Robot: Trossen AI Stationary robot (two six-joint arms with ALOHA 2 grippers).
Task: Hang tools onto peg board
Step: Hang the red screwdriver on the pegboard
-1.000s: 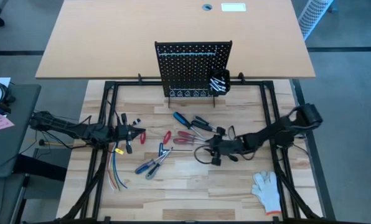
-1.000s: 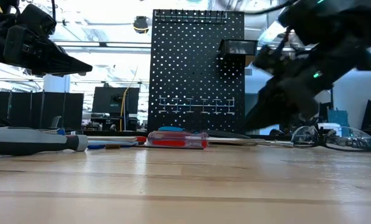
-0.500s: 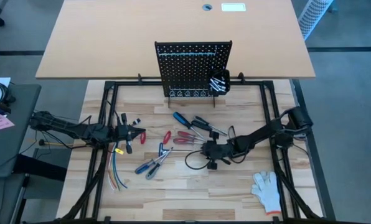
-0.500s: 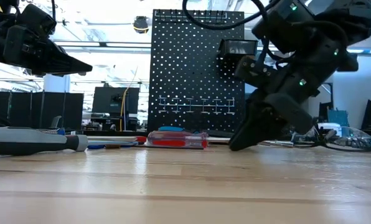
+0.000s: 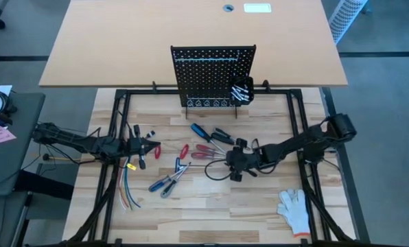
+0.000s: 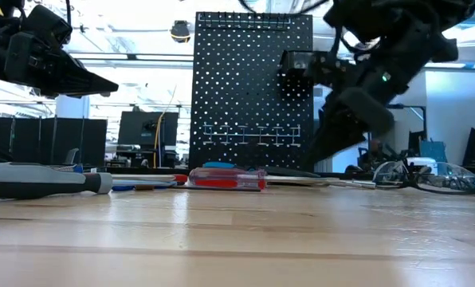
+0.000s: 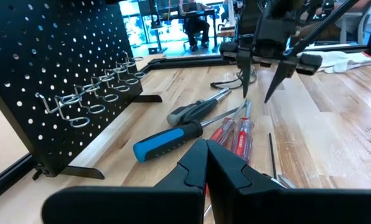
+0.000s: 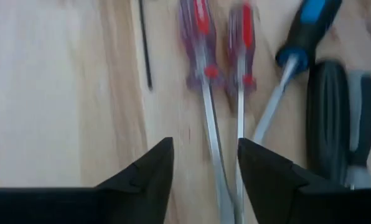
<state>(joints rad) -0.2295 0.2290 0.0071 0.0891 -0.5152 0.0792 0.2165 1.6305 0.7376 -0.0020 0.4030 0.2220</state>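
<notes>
Tools (image 5: 208, 147): loose at frame centre, below peg board (image 5: 213, 75) at upper centre. Right gripper (image 5: 236, 159): fingers parted, empty, over red screwdrivers (image 8: 220, 43). Left gripper (image 5: 153, 147): shut, centre-left. Risk: closely paired shafts, so a pinch may catch both.

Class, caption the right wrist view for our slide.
Open right tool hovers above two red-handled clear screwdrivers on the wooden table.

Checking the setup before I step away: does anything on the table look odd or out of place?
A white glove lies near the table's front right corner and a bundle of coloured wires at front left, neither a tool. The peg board hooks hold no tools yet.
</notes>
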